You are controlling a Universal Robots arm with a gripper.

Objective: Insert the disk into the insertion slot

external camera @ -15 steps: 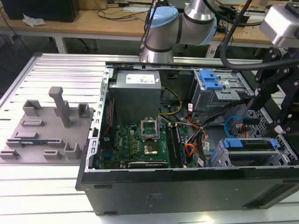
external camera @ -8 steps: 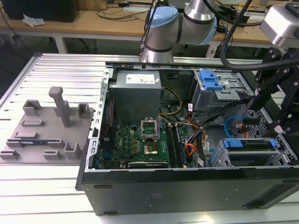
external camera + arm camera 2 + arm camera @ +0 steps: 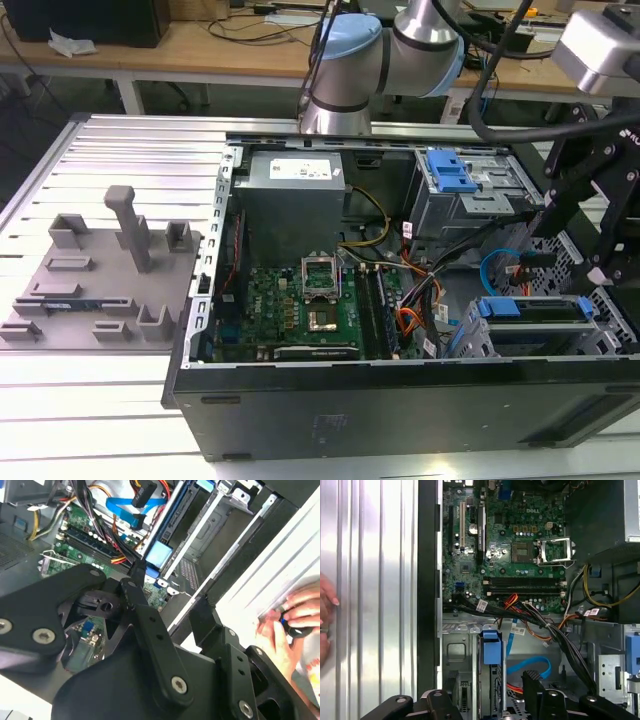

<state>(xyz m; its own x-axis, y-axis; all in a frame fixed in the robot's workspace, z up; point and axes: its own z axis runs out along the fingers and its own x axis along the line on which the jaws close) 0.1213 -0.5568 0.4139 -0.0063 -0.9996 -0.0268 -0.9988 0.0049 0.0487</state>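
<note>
**Gripper (image 3: 492,695) spread above the disk (image 3: 535,309) in its bay**

Both black fingers (image 3: 532,687) of the gripper stand wide apart and pinch nothing. In the first wrist view they flank the line of the disk. Its blue handle (image 3: 491,647) lies between them and a little beyond their tips, and the drive's thin edge runs back toward the camera. Whether either pad touches the carrier I cannot tell. In the second wrist view one fingertip (image 3: 137,575) sits just beside the same blue handle.

In the exterior view the gripper's black linkage hangs over the exterior view's right end of the open computer case (image 3: 400,410), above the far end of the disk. The disk sits in the insertion slot (image 3: 475,345), a bay of the grey metal drive cage, thin edge upward. Its handle end faces the motherboard (image 3: 300,300) and a bundle of cables (image 3: 545,625). How far home it is pushed I cannot tell. A light blue data cable (image 3: 530,665) curls beside the cage. The larger silver cage (image 3: 470,190) with its blue latch (image 3: 450,170) lies further from the exterior camera, apart from the disk.

The case lies on a ribbed aluminium table (image 3: 90,420). A grey fixture plate (image 3: 100,290) with upright pegs rests on the table at the exterior view's left. A person's two hands hold a small dark object some way off from the case's outer wall.
</note>
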